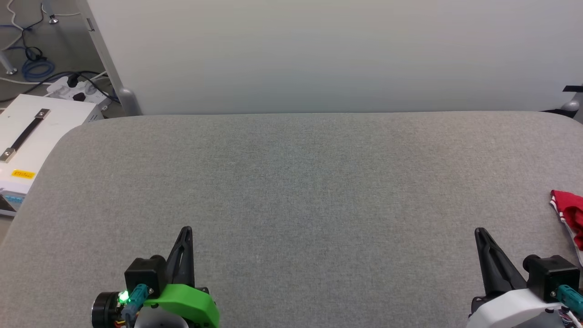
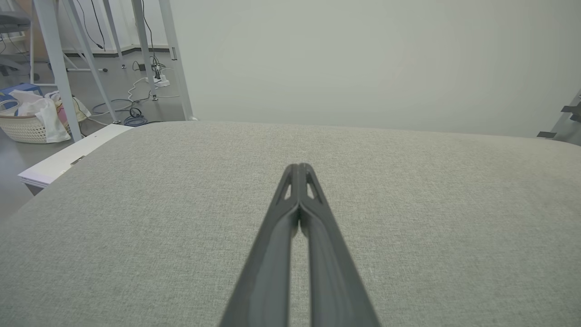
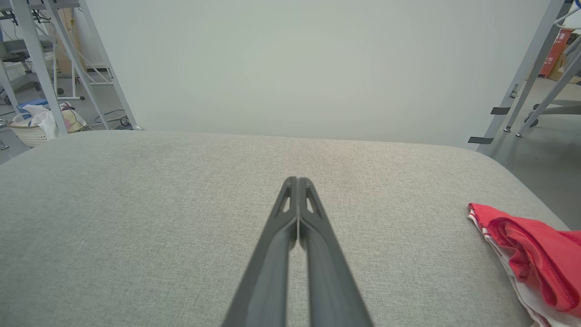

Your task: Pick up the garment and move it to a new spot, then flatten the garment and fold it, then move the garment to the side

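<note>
We found the garment (image 1: 569,214), a red jersey with white fabric and striped trim showing, folded in a loose bundle at the right edge of the grey fabric-covered surface (image 1: 291,182), toward its near right corner and partly cut off by the frame. Our right gripper (image 1: 480,233) was by the near edge just inside the garment, close beside it but apart, its jaws clenched together on nothing and its fingers pointing toward the far edge. Our left gripper (image 1: 186,231) was by the near edge toward the left side, likewise clenched and empty, well apart from the garment. A pale panel (image 1: 319,54) stood behind the far edge. Beyond the far left corner we saw a white case (image 1: 41,136) with a black handle, and a power strip (image 1: 75,89) with cables on the floor.
</note>
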Robot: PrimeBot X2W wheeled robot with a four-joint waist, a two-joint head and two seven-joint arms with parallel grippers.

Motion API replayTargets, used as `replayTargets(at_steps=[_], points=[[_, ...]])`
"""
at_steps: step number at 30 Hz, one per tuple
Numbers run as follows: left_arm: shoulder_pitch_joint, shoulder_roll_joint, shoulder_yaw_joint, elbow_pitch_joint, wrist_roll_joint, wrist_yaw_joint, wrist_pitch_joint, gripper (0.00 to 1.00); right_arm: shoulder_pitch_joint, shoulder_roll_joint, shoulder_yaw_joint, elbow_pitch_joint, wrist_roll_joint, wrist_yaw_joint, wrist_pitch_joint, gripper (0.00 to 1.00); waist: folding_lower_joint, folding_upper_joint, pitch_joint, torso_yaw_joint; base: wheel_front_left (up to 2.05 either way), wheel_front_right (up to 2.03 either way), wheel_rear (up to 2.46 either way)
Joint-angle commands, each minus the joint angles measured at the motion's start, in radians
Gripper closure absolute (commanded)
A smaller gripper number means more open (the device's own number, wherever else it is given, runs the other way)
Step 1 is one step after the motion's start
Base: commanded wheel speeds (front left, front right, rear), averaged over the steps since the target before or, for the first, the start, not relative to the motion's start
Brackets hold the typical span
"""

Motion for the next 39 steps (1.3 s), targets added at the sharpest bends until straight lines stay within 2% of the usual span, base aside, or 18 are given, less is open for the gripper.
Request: replayTargets(at_steps=[1,39], points=[[0.000,-0.007,0.008,-0.009,0.014,-0.006,0.005,1.00,-0.017,0.000,0.003,0.008,-0.007,0.000,-0.006,1.00,0.0000,0.0000,0.000,0.000,0.00,0.00,0.00],[0.000,-0.054,0.083,-0.065,0.116,-0.043,0.082,1.00,-0.075,0.001,0.010,0.079,-0.041,0.000,-0.017,1.00,0.0000,0.0000,0.012,-0.002,0.00,0.00,0.00]])
